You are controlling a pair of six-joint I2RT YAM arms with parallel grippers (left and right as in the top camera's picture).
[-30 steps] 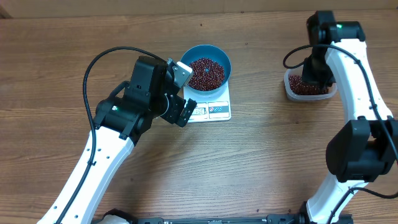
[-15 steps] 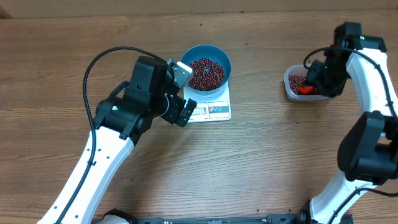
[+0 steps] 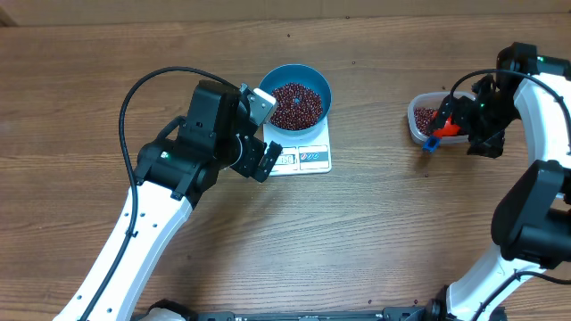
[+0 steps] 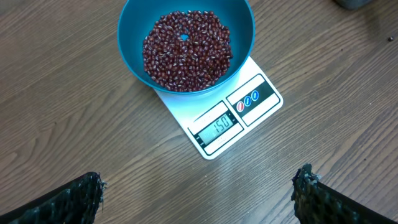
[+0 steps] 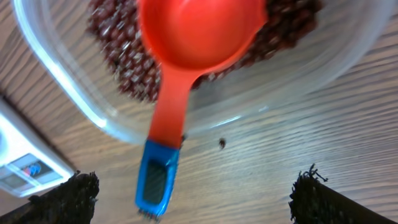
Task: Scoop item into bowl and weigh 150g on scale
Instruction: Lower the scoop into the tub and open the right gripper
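Looks done: reads 150 on scale [image 4: 181, 111] under bowl [image 4: 130, 43] of beans [image 4: 186, 50]. Grasps nothing, left gripper [image 4: 199, 184] and right gripper [image 5: 196, 183] both spread.

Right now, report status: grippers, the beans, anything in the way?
Left gripper open, above scale. Right gripper open, red scoop resting in clear container, not held. Beans in blue bowl on scale, display reads 150. Nothing blocking.
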